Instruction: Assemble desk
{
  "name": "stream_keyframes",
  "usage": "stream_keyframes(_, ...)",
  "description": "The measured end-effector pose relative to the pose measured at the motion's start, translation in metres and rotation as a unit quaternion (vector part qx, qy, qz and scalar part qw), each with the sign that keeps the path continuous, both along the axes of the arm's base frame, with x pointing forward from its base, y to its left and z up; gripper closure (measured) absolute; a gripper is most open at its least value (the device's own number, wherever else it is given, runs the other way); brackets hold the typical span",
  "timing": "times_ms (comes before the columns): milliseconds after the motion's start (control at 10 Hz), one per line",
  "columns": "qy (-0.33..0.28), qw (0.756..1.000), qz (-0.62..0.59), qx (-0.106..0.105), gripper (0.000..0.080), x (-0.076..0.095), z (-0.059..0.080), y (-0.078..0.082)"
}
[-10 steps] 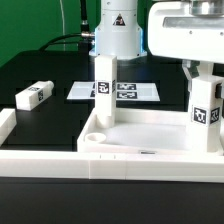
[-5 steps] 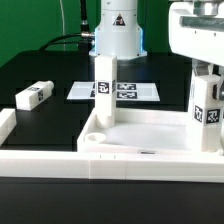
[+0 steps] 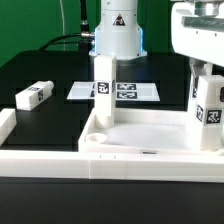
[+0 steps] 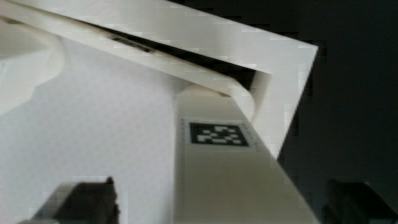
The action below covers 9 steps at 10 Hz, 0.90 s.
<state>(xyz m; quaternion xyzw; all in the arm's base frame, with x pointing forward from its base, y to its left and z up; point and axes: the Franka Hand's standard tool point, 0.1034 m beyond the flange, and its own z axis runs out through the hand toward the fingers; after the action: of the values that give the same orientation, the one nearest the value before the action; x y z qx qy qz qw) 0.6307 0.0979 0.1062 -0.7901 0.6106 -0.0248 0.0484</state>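
The white desk top (image 3: 150, 133) lies tray side up at the front. One leg (image 3: 103, 85) stands upright in its back left corner. A second tagged leg (image 3: 208, 112) stands upright in the front right corner. My gripper (image 3: 207, 70) is straight above it, with its fingers on either side of the leg's top. In the wrist view the leg (image 4: 222, 170) runs between my dark fingers (image 4: 80, 200), with a bright gap on one side, so my gripper (image 4: 222, 208) looks open around it. A third leg (image 3: 34, 95) lies loose at the exterior view's left.
The marker board (image 3: 135, 92) lies flat behind the desk top. The white border rail (image 3: 35, 160) runs along the front and left. The robot's base (image 3: 118, 35) stands at the back, with a green wall behind it.
The gripper's white body has shifted toward the exterior view's right and shows narrower. The leg under it stays upright in the corner.
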Motion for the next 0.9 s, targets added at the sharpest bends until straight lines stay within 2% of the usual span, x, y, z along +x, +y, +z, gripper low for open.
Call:
stream_keyframes(200,-0.006,0.993,0.119,-0.013,0.0163,0.0007,0.001,0.0006)
stream_keyframes(400,-0.014,0.969,0.246,-0.026,0.0152,0.0016,0.0019,0.0009)
stream_keyframes(600,-0.02,0.95,0.308,-0.034,0.0151,0.003,0.0025,-0.0001)
stream_keyframes(900,-0.021,0.899,0.434,-0.054,0.0151,0.0025,0.0022,0.0009)
